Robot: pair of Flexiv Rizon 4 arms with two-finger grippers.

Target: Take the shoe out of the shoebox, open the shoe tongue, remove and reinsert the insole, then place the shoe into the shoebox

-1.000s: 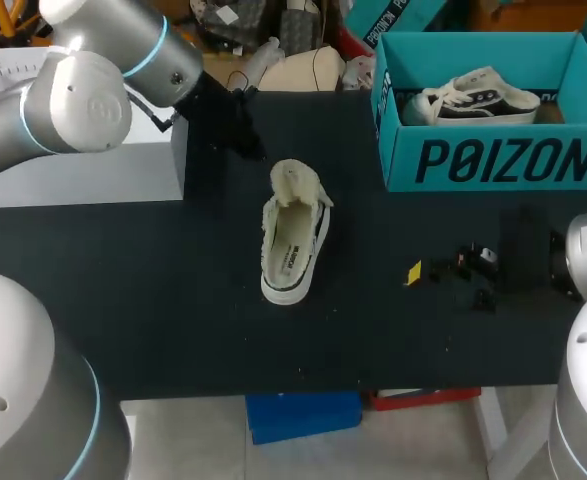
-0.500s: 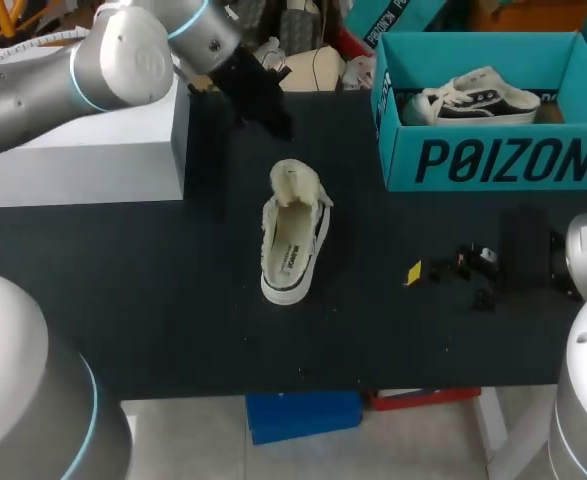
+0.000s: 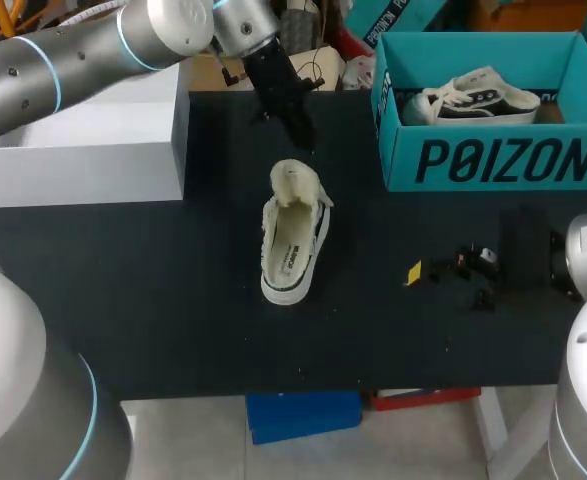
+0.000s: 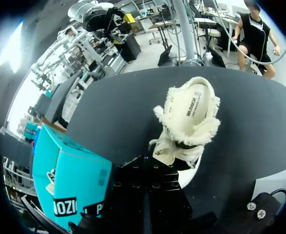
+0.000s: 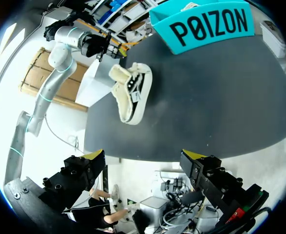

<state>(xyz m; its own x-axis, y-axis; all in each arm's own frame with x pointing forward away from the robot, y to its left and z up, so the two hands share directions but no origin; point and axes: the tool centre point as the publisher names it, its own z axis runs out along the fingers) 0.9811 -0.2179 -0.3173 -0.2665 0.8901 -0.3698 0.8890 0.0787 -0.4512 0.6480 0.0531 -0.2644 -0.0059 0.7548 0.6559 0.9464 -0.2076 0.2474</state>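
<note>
A cream canvas shoe (image 3: 293, 238) lies on the black table (image 3: 153, 290), its frayed tongue (image 3: 295, 182) folded back at the far end and the printed insole showing inside. My left gripper (image 3: 301, 132) hangs shut and empty just behind the tongue; in the left wrist view its black fingers (image 4: 145, 165) sit right at the shoe (image 4: 189, 114). My right gripper (image 3: 438, 272) rests open at the table's right, well clear of the shoe (image 5: 130, 90), with nothing between its yellow-tipped fingers (image 5: 95, 156). The teal shoebox (image 3: 493, 160) stands at the back right.
A second shoe (image 3: 483, 97) lies inside the teal box. A white box (image 3: 83, 150) stands at the back left, beside my left arm (image 3: 93, 45). The teal box (image 4: 67, 178) is off to one side of my left gripper.
My left arm has swung rightward from beside the white box, bringing its shut gripper to just behind the shoe's tongue. The shoe and my right arm have not moved.
</note>
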